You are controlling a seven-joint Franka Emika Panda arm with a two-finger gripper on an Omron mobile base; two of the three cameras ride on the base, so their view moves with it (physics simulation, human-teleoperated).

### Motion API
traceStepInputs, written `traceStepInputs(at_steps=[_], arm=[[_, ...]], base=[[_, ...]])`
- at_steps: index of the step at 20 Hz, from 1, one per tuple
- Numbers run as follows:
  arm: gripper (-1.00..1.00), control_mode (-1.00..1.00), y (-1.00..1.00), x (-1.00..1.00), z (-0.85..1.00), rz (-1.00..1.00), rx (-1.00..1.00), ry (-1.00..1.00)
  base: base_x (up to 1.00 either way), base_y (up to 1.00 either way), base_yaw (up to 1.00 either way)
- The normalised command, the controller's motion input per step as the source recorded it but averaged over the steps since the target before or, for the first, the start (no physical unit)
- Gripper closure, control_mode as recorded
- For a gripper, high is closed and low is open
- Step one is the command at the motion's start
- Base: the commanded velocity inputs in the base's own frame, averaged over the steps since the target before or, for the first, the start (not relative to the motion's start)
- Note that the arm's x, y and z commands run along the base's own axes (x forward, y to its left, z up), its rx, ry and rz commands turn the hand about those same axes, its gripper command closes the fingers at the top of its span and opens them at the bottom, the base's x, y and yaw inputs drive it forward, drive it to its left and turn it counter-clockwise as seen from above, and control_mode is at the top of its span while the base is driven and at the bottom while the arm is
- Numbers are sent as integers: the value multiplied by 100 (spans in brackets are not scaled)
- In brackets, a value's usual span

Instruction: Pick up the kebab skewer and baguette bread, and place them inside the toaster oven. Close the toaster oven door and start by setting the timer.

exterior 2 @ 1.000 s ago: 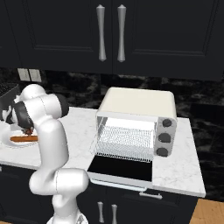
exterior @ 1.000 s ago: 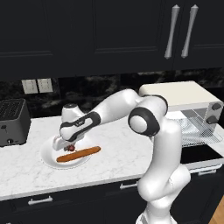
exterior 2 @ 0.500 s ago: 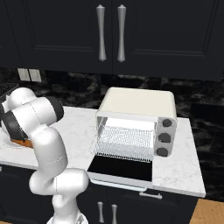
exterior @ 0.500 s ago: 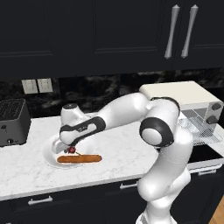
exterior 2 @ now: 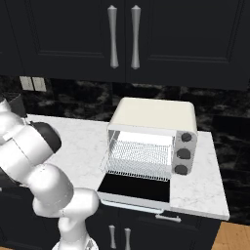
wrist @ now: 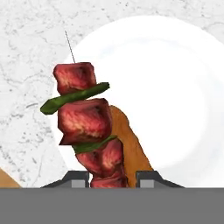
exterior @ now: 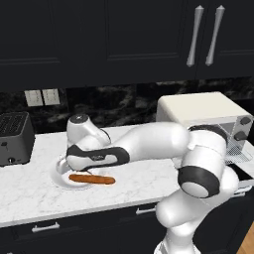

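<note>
In the hand view my gripper (wrist: 109, 177) is shut on the kebab skewer (wrist: 83, 118), red meat chunks with green slices on a thin stick that points away from the hand. Behind the skewer lies the baguette bread (wrist: 131, 144) on a white plate (wrist: 175, 87). From the left base view the baguette bread (exterior: 92, 179) lies across the plate (exterior: 60, 179), with my hand directly over the plate's left part. The toaster oven (exterior 2: 154, 117) stands at the right, its door (exterior 2: 134, 188) folded down flat and its wire rack (exterior 2: 141, 158) bare.
A black slot toaster (exterior: 15, 136) stands left of the plate on the marble counter (exterior: 30, 198). My arm's elbow (exterior: 203, 173) bulks between the plate and the toaster oven (exterior: 198, 111). Dark cabinets with long handles hang above.
My elbow has swung down and to the right while the hand stayed over the plate. The jaws have closed slightly further on the skewer. The baguette has turned a little on the plate.
</note>
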Motion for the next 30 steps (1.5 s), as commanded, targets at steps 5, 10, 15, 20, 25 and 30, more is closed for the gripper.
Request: traceStepInputs(at_steps=[5,10,15,20,25,30], arm=[[100,-100,-21,-36,67,0,2,-2],[100,-100,-41,-76,55,-1,6,0],[100,-100,-82,-51,35,-5,2,0],[100,-100,-100,-40,32,-6,0,0],[100,-100,-100,-28,38,-8,0,0],[100,-100,-99,-28,19,-9,0,0]], base=[[0,0,0],[0,0,0],[0,0,0],[0,0,0],[0,0,0],[0,0,0]])
